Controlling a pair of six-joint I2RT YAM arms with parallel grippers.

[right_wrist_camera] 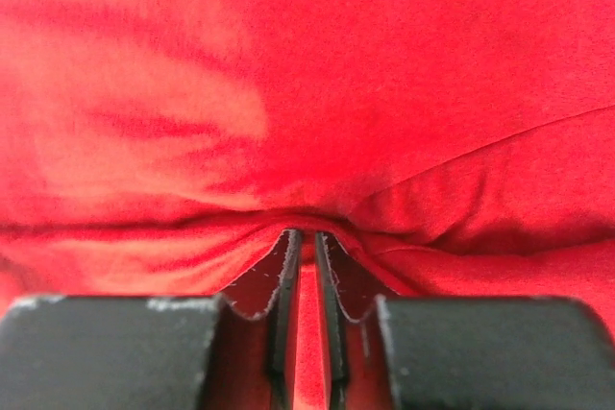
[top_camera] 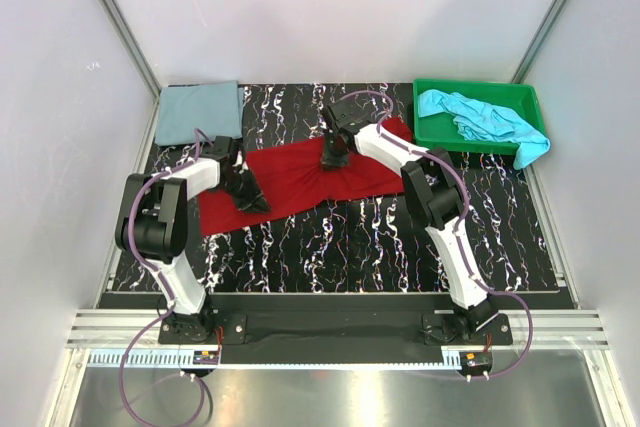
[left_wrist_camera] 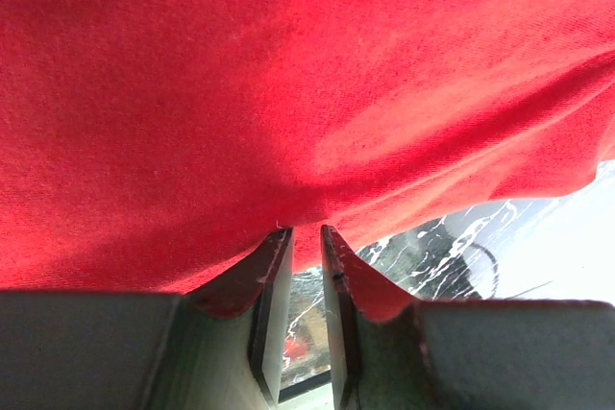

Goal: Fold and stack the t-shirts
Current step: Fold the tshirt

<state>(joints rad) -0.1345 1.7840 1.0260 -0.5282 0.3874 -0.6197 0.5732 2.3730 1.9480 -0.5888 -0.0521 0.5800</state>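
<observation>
The left pincer (left_wrist_camera: 306, 233) is opening at an edge of the deep red t-shirt (top_camera: 300, 179), and the right pincer (right_wrist_camera: 307, 235) pinches a bunched fold of it — that hold looks thin. The shirt lies spread across the middle of the tabletop (top_camera: 380, 242). I judge slipping the main risk — pull unevenly and the cloth slides out, skewing the fold.

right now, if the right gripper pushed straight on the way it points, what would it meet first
The right gripper meets the red t-shirt at once: it is pinching a fold, and cloth fills the view ahead. The marbled table likely lies beneath.
</observation>
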